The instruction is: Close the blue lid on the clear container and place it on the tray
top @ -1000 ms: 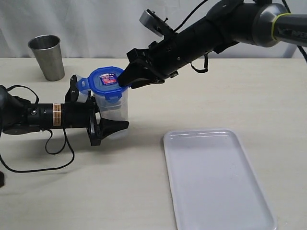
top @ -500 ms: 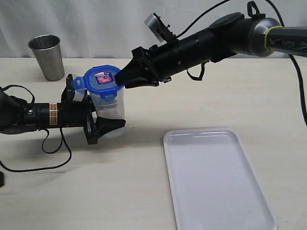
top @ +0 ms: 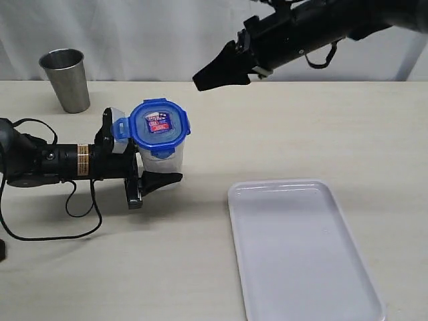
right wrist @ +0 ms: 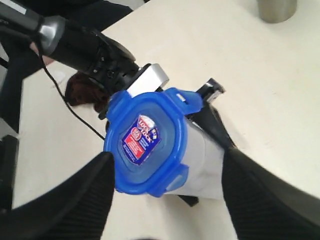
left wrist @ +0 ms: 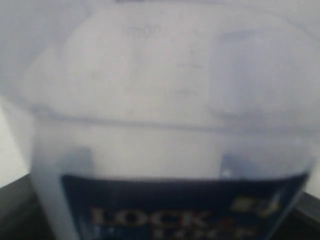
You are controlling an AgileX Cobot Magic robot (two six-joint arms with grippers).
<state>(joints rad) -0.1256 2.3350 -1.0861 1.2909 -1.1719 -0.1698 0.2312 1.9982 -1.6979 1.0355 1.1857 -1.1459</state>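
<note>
Left fingers (top: 160,180): clamped on the clear container (top: 165,160), one finger on each side of its lower wall. My left wrist view is filled by the blurred translucent wall and a dark label band, so nothing else is readable there.

Right fingers (top: 217,70): spread wide, holding nothing. They are raised at about 1 o'clock from the container in the exterior view, clear of it.

Blue lid (top: 159,124) sits on the container rim, red-and-white label facing up. One flap sticks out toward my left arm and one hangs down the near side. I can't tell if any flap is latched.

The container tips slightly toward the exterior camera. I can't tell whether its base touches the bench (top: 301,127).

Tray (top: 302,184) lies flat on the bench at 4 o'clock from the container, well apart from it.

Steel cup (top: 65,79) stands upright at 10 o'clock from the container, near the back edge of the bench.
</note>
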